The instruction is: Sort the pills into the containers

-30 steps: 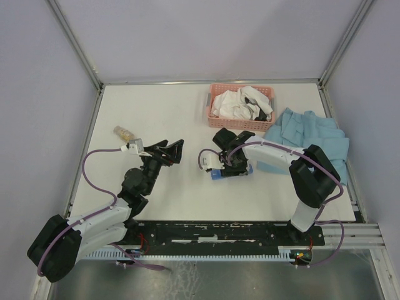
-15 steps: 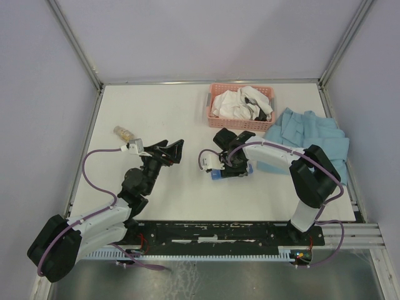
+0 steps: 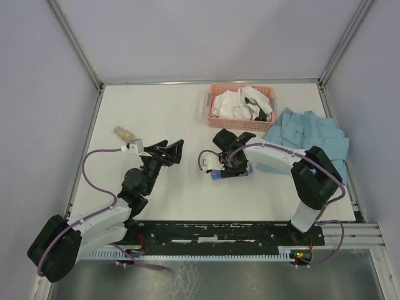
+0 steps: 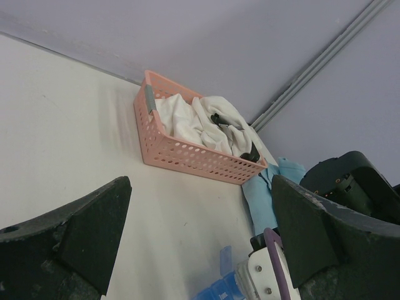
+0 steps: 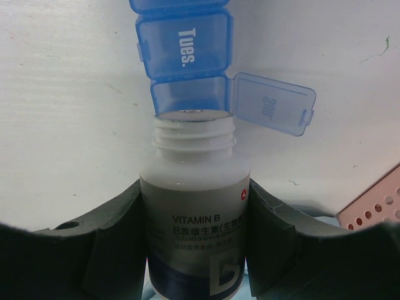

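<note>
Top: left gripper [image 3: 170, 152] open, empty, above the table [image 3: 175, 112], well apart from the organiser [image 3: 216, 175]. Right gripper [image 3: 229, 164] over the organiser, in front of the basket [image 3: 240, 105].
Left wrist: fingers spread, nothing between them.
Right wrist: jaws clamped on a vitamin bottle [image 5: 195, 187], uncapped, its mouth at the organiser's open compartment; "Tues." lid closed.

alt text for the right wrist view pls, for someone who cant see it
A vitamin B bottle with its cap off is gripped in the right tool, its mouth aimed at the open end compartment of a blue pill box on a white table. That compartment's lid is flipped out to the right; the next one, marked Tues., is shut.
</note>
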Tool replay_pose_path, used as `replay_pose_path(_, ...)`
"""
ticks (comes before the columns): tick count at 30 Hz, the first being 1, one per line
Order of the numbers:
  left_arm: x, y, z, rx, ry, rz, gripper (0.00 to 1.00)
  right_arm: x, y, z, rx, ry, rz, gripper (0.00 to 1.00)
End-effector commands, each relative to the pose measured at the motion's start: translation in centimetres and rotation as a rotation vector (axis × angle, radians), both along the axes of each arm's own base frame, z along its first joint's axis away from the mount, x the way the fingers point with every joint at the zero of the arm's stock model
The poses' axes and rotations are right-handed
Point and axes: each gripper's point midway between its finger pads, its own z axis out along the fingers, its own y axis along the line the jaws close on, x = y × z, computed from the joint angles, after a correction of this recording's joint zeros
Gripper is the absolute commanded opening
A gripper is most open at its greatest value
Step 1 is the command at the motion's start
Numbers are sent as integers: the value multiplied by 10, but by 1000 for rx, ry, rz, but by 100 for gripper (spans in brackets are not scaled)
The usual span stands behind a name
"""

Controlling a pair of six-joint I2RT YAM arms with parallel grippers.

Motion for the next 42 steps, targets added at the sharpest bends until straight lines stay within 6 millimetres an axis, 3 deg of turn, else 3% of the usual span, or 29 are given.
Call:
replay_pose_path(1, 0, 7, 16, -17, -55, 37, 99, 13, 2, 17, 6, -90, 4, 1)
replay_pose_path(2, 0, 7, 16, -18, -55, 37, 99, 18, -1, 17, -17, -116, 2, 1)
replay_pose_path(5, 1, 6, 15, -15, -52, 35, 99, -4, 11, 17, 75, 34, -1, 1)
replay_pose_path(8, 0, 7, 15, -17, -52, 36, 99, 14, 4, 20, 23, -81, -17, 1)
replay_pose_path(11, 1, 7, 16, -16, -53, 36, 99, -8, 13, 17, 100, 82, -18, 1)
replay_pose_path(14, 1, 7, 15, -15, -52, 36, 99, 17, 3, 16, -12, -131, 16, 1)
replay_pose_path(16, 1, 6, 16, -16, -52, 35, 99, -1, 13, 18, 78, 23, -19, 1)
replay_pose_path(20, 1, 7, 15, -17, -52, 36, 99, 13, 3, 14, 5, -86, -4, 1)
replay_pose_path(23, 1, 6, 16, -16, -53, 35, 99, -4, 13, 17, 87, 48, -17, 1)
replay_pose_path(26, 1, 7, 15, -17, -53, 37, 99, 17, 2, 15, -36, -149, 29, 1)
replay_pose_path(28, 1, 7, 16, -16, -53, 36, 99, -2, 14, 17, 70, 36, -11, 1)
replay_pose_path(31, 0, 8, 15, -19, -55, 38, 99, 18, 1, 16, -27, -154, 33, 0)
replay_pose_path(34, 0, 7, 15, -16, -53, 36, 99, 3, 9, 15, 20, -26, 4, 1)
replay_pose_path(37, 0, 8, 16, -19, -57, 38, 99, 19, 0, 15, -65, -166, 37, 1)
replay_pose_path(40, 0, 8, 15, -18, -55, 37, 99, -4, 14, 17, 59, 12, 10, 1)
replay_pose_path(42, -1, 8, 16, -19, -57, 37, 99, 12, 8, 19, 10, -108, 24, 1)
